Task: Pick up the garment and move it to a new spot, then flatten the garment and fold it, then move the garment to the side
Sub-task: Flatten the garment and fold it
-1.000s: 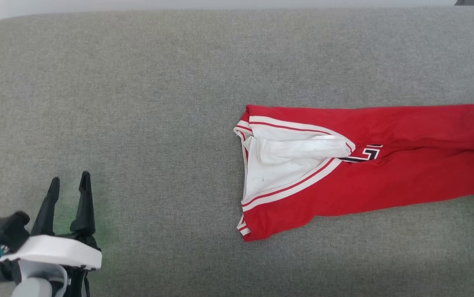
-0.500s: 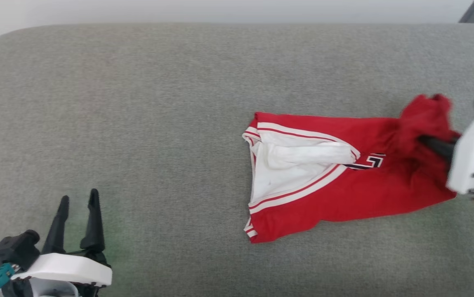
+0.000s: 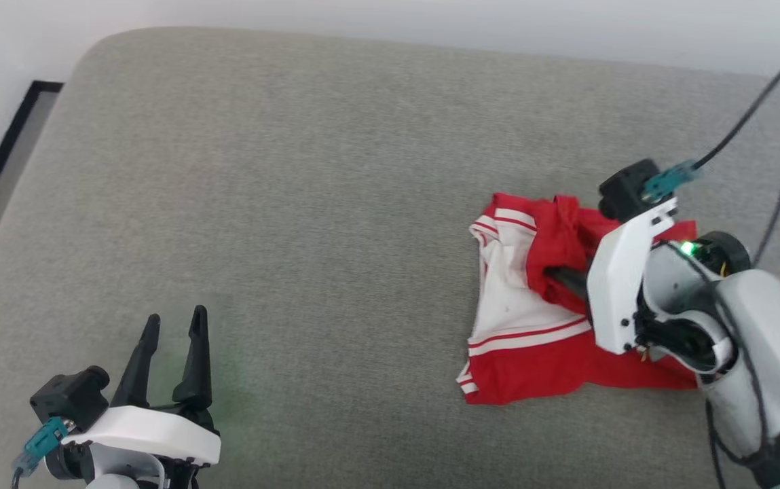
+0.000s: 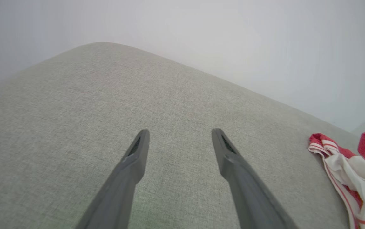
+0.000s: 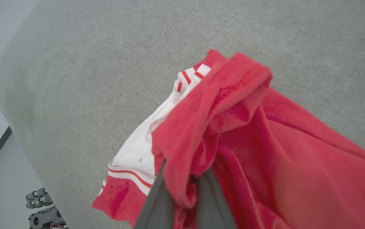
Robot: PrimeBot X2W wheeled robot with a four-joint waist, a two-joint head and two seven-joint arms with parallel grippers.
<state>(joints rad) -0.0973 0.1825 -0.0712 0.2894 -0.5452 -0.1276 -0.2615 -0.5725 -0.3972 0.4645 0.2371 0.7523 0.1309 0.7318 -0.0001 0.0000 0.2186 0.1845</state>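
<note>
The right end effector point(image 3: 558, 275) was clamped on a red fold of the garment point(image 3: 532, 377), which lay bunched at the right of the grey cushion point(image 3: 328, 170). The left end effector point(image 3: 176, 316) stood wide and empty, well apart from it.

- The garment point(image 3: 552, 373): soft, matt red cloth, faintly fuzzy, with white cloth trim.
- Worktop point(image 3: 335, 204): grey woven cloth cover, matt, finely coarse.
- Left gripper point(image 3: 176, 314): matt, dark, plastic-looking fingers point(image 4: 133, 165); the white casing point(image 3: 152, 431) behind them is smooth and slightly glossy.
</note>
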